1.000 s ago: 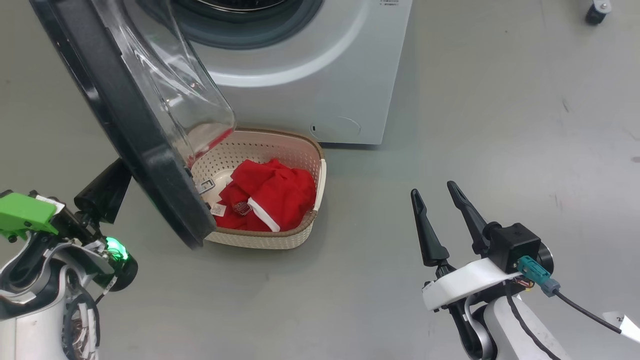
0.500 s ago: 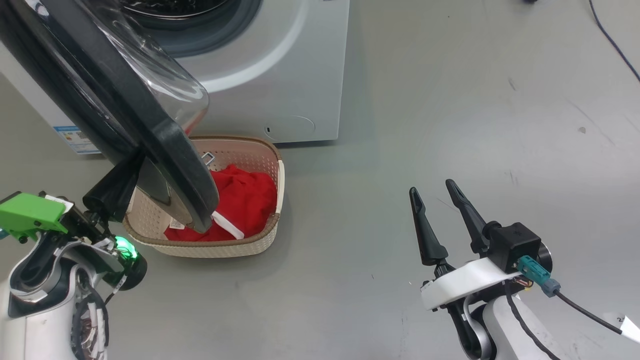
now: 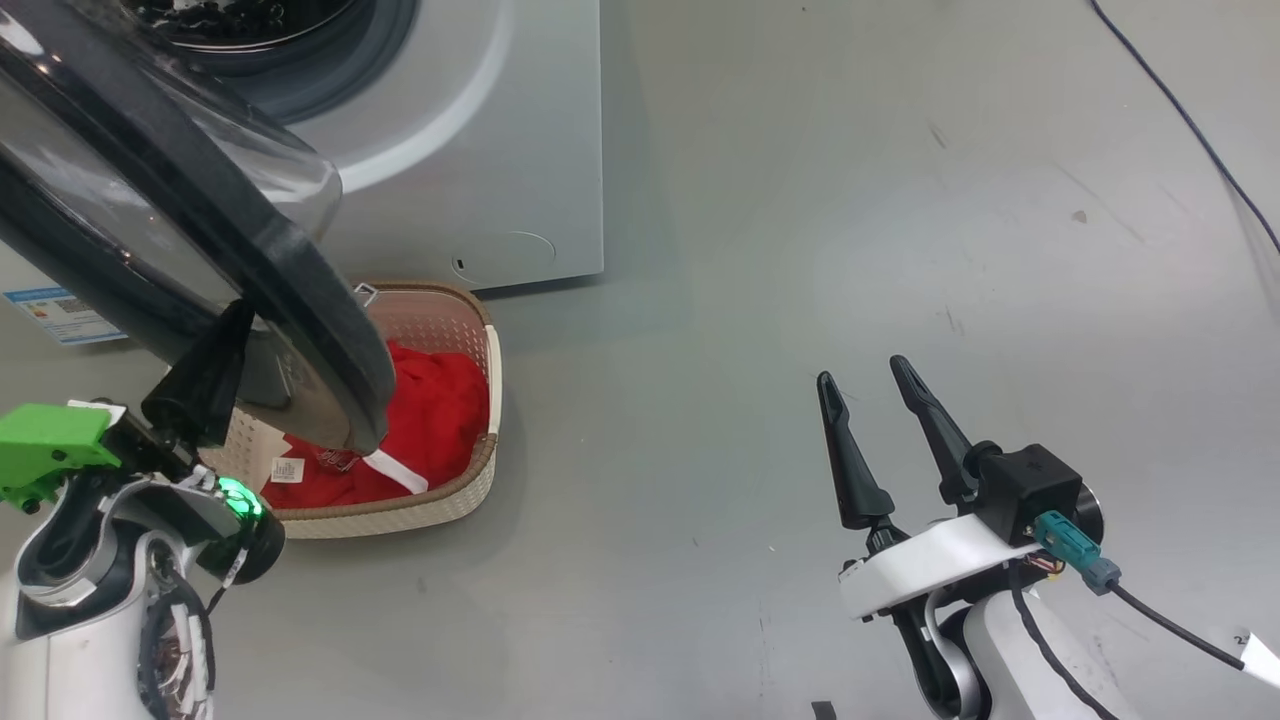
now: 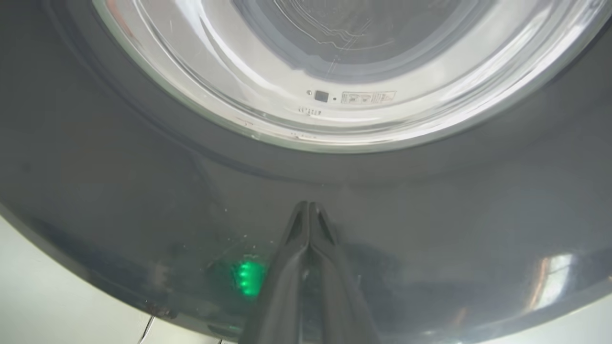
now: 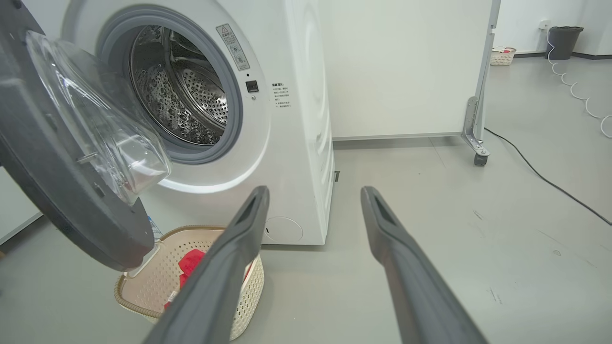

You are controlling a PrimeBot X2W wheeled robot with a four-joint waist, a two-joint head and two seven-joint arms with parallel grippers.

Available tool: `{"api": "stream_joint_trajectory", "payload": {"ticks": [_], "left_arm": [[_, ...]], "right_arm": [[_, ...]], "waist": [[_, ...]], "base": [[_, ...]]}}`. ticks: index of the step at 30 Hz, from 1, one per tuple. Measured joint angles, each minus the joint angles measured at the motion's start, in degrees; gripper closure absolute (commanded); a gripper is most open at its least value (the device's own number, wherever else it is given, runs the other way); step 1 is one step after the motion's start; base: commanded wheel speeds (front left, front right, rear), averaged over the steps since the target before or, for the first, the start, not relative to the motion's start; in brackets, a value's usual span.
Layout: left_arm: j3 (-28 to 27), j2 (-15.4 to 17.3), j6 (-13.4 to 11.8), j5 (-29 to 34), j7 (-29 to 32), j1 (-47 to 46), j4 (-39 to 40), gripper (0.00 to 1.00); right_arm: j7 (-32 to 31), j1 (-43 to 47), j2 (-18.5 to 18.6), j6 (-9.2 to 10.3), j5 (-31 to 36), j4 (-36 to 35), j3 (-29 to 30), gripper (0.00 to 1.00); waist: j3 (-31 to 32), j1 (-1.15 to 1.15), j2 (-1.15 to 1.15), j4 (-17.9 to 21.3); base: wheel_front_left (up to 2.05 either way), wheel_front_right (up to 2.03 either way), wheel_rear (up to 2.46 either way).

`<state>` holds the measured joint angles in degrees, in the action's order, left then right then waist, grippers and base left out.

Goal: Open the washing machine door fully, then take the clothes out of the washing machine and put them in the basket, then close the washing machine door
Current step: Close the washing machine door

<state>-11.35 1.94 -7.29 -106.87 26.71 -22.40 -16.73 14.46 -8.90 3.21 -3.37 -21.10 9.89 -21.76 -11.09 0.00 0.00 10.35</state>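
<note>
The washing machine [image 3: 480, 150] stands at the upper left, its drum hole [image 5: 186, 91] uncovered. The glossy black washing machine door [image 3: 300, 300] hangs part-way swung, over the left half of the basket [image 3: 430, 505]. My left gripper [image 3: 238, 318] is shut, empty, behind the door; in the left wrist view its joined tips [image 4: 308, 206] rest against the door's black outer face [image 4: 143, 191] below the glass window. The red clothes [image 3: 430, 420] lie in the cream basket, also seen under the door [image 5: 57, 191] as red clothes [image 5: 191, 260]. My right gripper [image 3: 861, 372] is open above bare floor, well right of the basket.
Grey floor stretches to the right of the machine. A dark cable [image 3: 1180, 110] runs across the far right floor. A white panel on a castor [image 5: 480, 157] stands behind the machine, with a dark bin [image 5: 564, 38] far off. A blue label sticker [image 3: 60, 315] shows on the machine.
The head camera has turned, shifting the whole picture left. The door has swung closer to the machine with my left gripper against it, covering more of the basket. The right arm has moved a little sideways.
</note>
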Motion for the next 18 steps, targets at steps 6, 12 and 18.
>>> {"api": "stream_joint_trajectory", "payload": {"ticks": [6, 12, 18], "left_arm": [[-1.1, 0.0, 0.0, 0.0, -2.7, -1.2, -0.4, 1.0], [0.0, 0.0, 0.0, -0.2, -3.3, -2.3, -0.5, 1.0], [2.4, -0.1, 0.0, -0.3, -3.7, -3.5, -1.2, 1.0]], "right_arm": [[0.0, 0.0, 0.0, 0.52, -0.1, -0.3, -0.2, 0.0], [0.0, 0.0, 0.0, 0.55, -0.6, -0.6, -0.2, 0.0], [0.0, 0.0, -0.1, 0.58, -0.6, -0.9, 0.2, 0.0]], "waist": [[-0.6, 0.0, 0.0, 2.1], [-1.1, 0.0, 0.0, 3.9], [-1.5, 0.0, 0.0, 4.6]], "base": [[0.0, 0.0, 0.0], [0.0, 0.0, 0.0], [0.0, 0.0, 0.0]]}}
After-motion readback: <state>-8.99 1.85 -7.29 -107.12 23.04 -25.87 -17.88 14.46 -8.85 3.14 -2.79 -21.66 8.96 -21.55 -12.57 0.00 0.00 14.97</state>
